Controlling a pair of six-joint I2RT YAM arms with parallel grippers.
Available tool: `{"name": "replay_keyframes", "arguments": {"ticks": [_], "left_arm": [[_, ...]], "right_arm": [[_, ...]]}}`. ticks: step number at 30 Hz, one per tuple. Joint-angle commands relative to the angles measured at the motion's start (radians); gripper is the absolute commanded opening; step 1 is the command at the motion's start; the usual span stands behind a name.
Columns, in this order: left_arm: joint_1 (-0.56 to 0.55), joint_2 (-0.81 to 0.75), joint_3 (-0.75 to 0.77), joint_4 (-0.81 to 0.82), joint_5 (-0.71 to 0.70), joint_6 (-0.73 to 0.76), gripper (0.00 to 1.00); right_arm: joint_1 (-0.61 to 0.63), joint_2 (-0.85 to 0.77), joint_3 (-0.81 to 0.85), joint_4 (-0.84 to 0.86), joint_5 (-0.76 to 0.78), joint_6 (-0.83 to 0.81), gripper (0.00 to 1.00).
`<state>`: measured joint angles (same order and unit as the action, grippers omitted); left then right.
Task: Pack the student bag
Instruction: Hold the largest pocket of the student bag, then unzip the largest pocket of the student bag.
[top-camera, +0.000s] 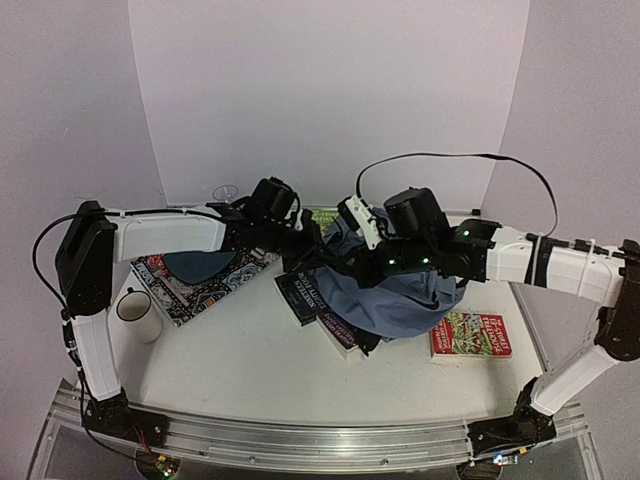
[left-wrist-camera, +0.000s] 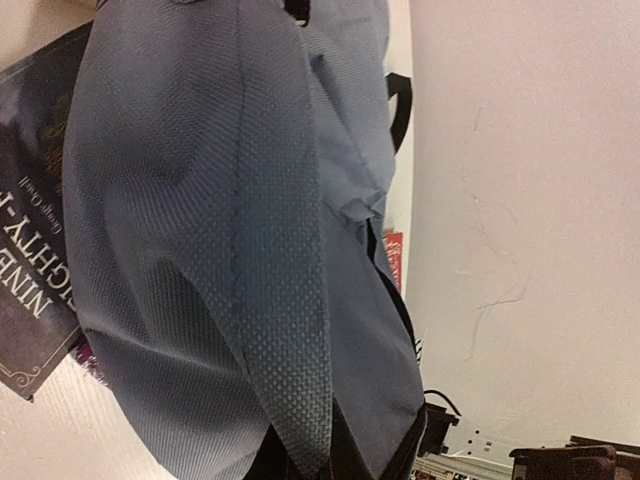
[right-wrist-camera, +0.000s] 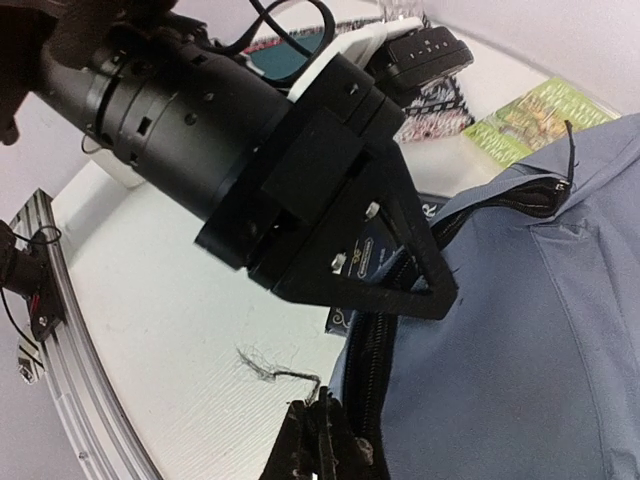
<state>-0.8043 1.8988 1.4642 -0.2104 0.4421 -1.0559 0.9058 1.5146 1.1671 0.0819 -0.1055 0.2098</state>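
Left tool: is clamping shut on a fold of the large, soft, grey-blue fabric student bag, right beside its dark zipper line.
Right tool: is holding its fingers pressed together, with the tips sitting against the same zipper edge. Whether any fabric is pinched between them cannot be told.
Both arms: are meeting at the student bag's far-left side. The left arm is reaching in from the left and the right arm is stretching across the top of the bag.
Student bag: is lying slumped on the white counter, right of centre, with the gripped fold rising above the rest of the fabric.
Navy paperback with pale lettering: is lying at the bag's left edge, partly covered by the fabric.
Dark-spined book: is poking out from under the bag's near-left side.
Red-and-green covered book: is lying flat just beside the bag's near-right side.
Light green book: is lying behind the tools, near the back wall.
Black-and-white patterned book with a teal shape: is lying well to the left, under the left arm.
White mug: is standing upright near that book's left corner.
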Motion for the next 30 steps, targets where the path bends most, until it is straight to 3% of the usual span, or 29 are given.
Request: {"name": "replay_keyframes", "arguments": {"ticks": [1,11,20,26,28,30], "left_arm": [[-0.004,-0.046,0.121,0.052,0.003,0.013,0.0],[0.099,-0.082,0.173,-0.071,-0.044,0.135,0.0],[0.212,-0.027,0.205,-0.251,-0.092,0.349,0.0],[0.212,0.047,0.267,-0.311,-0.209,0.515,0.0],[0.206,0.048,0.272,-0.312,-0.23,0.546,0.06],[0.188,0.035,0.269,-0.312,-0.259,0.584,0.19]], "right_arm": [[0.007,-0.112,0.015,-0.007,0.038,-0.013,0.0],[-0.029,-0.3,-0.108,-0.084,0.23,-0.022,0.0],[-0.255,-0.386,-0.321,-0.114,0.205,0.041,0.0],[-0.299,-0.288,-0.276,-0.115,0.078,0.096,0.0],[-0.3,-0.273,-0.258,-0.085,0.028,0.094,0.0],[-0.3,-0.262,-0.237,-0.053,-0.043,0.083,0.0]]}}
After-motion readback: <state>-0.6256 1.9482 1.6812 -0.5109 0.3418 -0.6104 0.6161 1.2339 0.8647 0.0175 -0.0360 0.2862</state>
